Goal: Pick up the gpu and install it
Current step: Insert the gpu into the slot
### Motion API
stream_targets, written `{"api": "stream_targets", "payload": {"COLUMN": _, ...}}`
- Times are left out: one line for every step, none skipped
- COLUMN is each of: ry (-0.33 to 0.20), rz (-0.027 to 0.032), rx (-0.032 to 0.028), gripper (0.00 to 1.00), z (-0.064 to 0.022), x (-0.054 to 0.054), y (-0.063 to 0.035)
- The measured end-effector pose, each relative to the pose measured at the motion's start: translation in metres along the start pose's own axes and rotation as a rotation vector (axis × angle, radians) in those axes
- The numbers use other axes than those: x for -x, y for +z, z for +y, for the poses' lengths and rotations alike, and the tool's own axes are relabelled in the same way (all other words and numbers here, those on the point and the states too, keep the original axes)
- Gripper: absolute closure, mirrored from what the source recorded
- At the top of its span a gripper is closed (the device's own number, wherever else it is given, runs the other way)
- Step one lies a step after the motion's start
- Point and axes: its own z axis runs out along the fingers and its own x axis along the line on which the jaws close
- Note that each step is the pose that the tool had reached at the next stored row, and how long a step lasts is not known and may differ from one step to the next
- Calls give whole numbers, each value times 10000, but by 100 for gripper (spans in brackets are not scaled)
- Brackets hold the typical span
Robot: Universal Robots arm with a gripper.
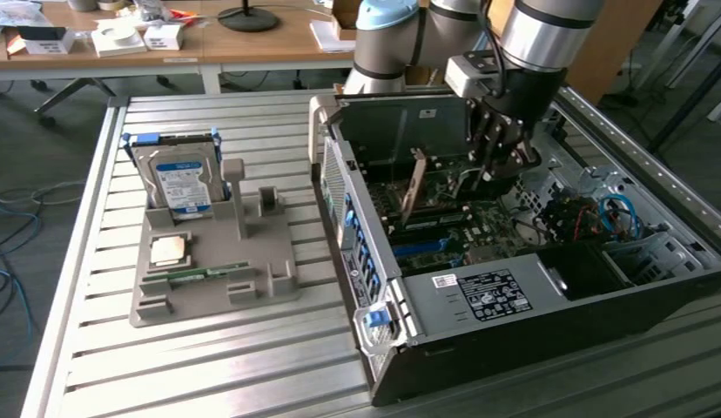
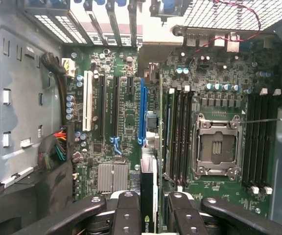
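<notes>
Slatted metal table (image 1: 221, 348), exterior view: open computer case (image 1: 488, 300) at 3 o'clock; inside, 1 gripper (image 2: 150, 215) clamps the graphics card (image 2: 149, 188) upright between its fingers (image 2: 126, 215), over the motherboard (image 2: 121, 122).

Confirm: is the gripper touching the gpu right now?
Touching. The wrist view shows the gpu edge-on between the fingers of the gripper, with one finger flush against its logo side and no gap there.

The silver-grey jointed robot arm (image 1: 535, 35) with pale blue joint caps comes down steeply from above. Its wrist carries the black two-fingered end effector (image 1: 502, 171), which points downward. The black fingers (image 2: 126, 215) stand partway closed, clamped either side of the thin, flat, dark gpu (image 2: 147, 218), held edge-on between them.
</notes>
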Motion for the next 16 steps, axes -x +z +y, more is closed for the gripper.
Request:
{"api": "stream_targets", "payload": {"ry": 0, "rz": 2, "rx": 0, "gripper": 73, "z": 5, "x": 0, "y": 9}}
{"api": "stream_targets", "payload": {"ry": 0, "rz": 1, "rx": 0, "gripper": 73, "z": 10, "x": 0, "y": 19}}
{"api": "stream_targets", "payload": {"ry": 1, "rz": 2, "rx": 0, "gripper": 73, "z": 15, "x": 0, "y": 30}}
{"api": "stream_targets", "payload": {"ry": 1, "rz": 1, "rx": 1, "gripper": 73, "z": 18, "x": 0, "y": 40}}
{"api": "stream_targets", "payload": {"ry": 1, "rz": 1, "rx": 0, "gripper": 73, "z": 21, "x": 0, "y": 50}}
{"api": "stream_targets", "payload": {"ry": 0, "rz": 1, "rx": 0, "gripper": 73, "z": 23, "x": 0, "y": 58}}
{"api": "stream_targets", "payload": {"ry": 0, "rz": 1, "rx": 0, "gripper": 73, "z": 26, "x": 0, "y": 66}}
{"api": "stream_targets", "payload": {"ry": 0, "rz": 2, "rx": 1, "gripper": 73, "z": 29, "x": 0, "y": 72}}
{"api": "stream_targets", "payload": {"ry": 0, "rz": 2, "rx": 1, "gripper": 73, "z": 32, "x": 0, "y": 79}}
{"api": "stream_targets", "payload": {"ry": 1, "rz": 1, "rx": 0, "gripper": 73, "z": 35, "x": 0, "y": 86}}
{"api": "stream_targets", "payload": {"ry": 1, "rz": 1, "rx": 0, "gripper": 73, "z": 40, "x": 0, "y": 92}}
{"api": "stream_targets", "payload": {"ry": 2, "rz": 1, "rx": 0, "gripper": 73, "z": 45, "x": 0, "y": 99}}
{"api": "stream_targets", "payload": {"ry": 3, "rz": 2, "rx": 1, "gripper": 73, "z": 51, "x": 0, "y": 104}}
{"api": "stream_targets", "payload": {"ry": 8, "rz": 2, "rx": 1, "gripper": 73, "z": 58, "x": 0, "y": 108}}
{"api": "stream_targets", "payload": {"ry": 13, "rz": 4, "rx": 1, "gripper": 73, "z": 65, "x": 0, "y": 111}}
{"api": "stream_targets", "payload": {"ry": 14, "rz": 4, "rx": 1, "gripper": 73, "z": 67, "x": 0, "y": 111}}
